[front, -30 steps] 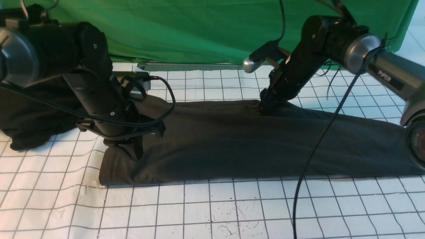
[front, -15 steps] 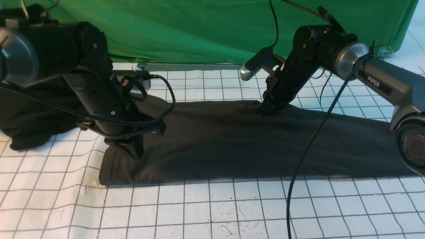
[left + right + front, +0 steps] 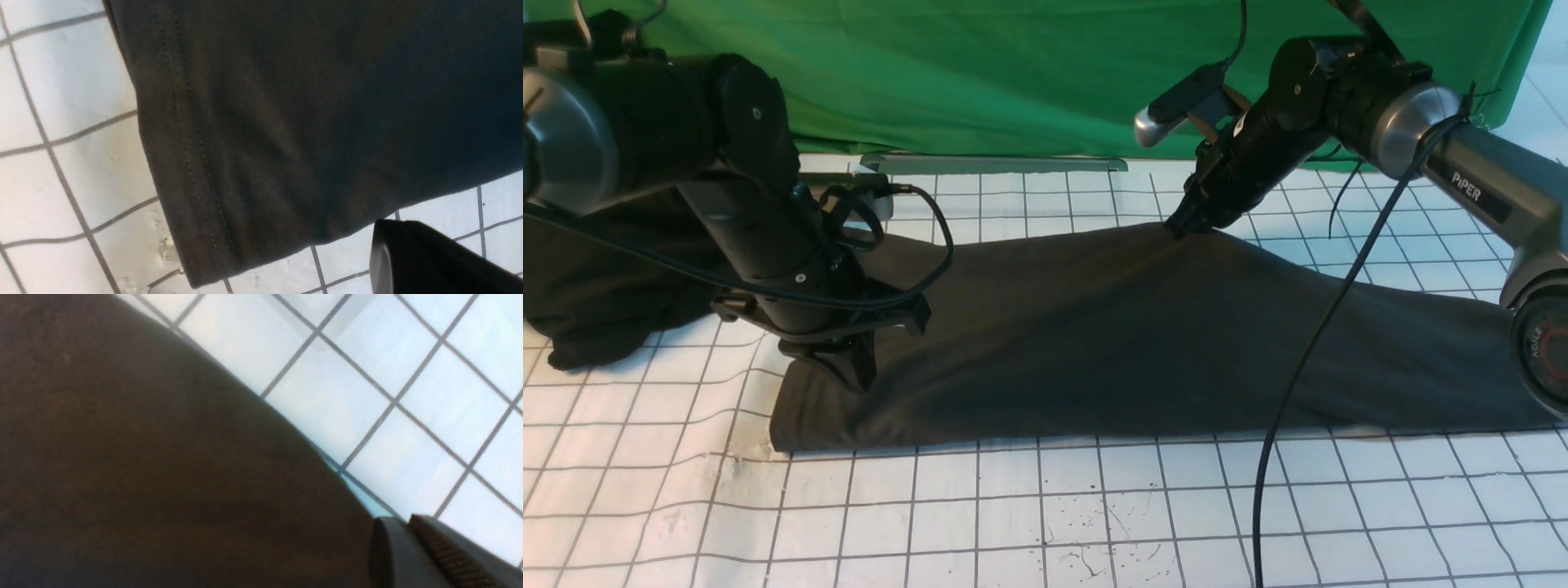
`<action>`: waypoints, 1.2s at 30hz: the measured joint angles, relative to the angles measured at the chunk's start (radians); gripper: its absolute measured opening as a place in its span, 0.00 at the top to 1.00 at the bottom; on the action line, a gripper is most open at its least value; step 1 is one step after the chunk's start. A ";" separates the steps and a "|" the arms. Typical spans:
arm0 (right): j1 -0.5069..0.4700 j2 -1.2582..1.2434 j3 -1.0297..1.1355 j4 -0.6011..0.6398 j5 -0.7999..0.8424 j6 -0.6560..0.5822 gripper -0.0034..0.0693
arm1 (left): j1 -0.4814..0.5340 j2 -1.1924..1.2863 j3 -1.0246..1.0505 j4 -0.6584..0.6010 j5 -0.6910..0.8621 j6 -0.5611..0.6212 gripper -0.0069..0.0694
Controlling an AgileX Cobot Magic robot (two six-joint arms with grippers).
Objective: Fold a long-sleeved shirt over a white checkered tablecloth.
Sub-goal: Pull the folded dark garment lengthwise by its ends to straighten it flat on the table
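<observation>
Front view: long-sleeved shirt (image 3: 1094, 343) lies as a long band across the white checkered tablecloth (image 3: 1094, 506), 9 to 3 o'clock
Right gripper (image 3: 1180, 227): pinched narrow on the shirt's far edge, 1 o'clock of its middle
Change: that edge, flat a second ago, now peaks upward
Left gripper (image 3: 845, 371): closed, low at the 9 o'clock end
Meaning: probably the far edge is being pulled toward 12 o'clock to straighten it

Green cloth (image 3: 1013, 73) behind; black garment heap (image 3: 605, 318) far left; grey bar (image 3: 996, 163) below cloth.
</observation>
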 joint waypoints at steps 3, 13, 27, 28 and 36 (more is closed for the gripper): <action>-0.001 -0.005 -0.003 -0.019 0.031 0.052 0.65 | 0.000 0.000 0.000 0.000 0.001 0.000 0.91; -0.139 -0.246 0.019 -0.167 0.342 0.198 0.91 | -0.004 -0.033 0.000 -0.008 -0.015 -0.045 0.91; -0.644 -0.439 0.599 -0.023 0.257 0.304 0.52 | -0.003 0.006 0.054 0.067 -0.066 -0.052 0.91; -0.648 -0.439 0.610 -0.013 0.239 0.304 0.48 | -0.003 0.017 0.064 0.071 -0.075 -0.053 0.91; -0.604 -0.411 0.634 0.065 0.174 0.235 0.22 | 0.022 0.050 0.158 0.082 -0.156 -0.086 0.91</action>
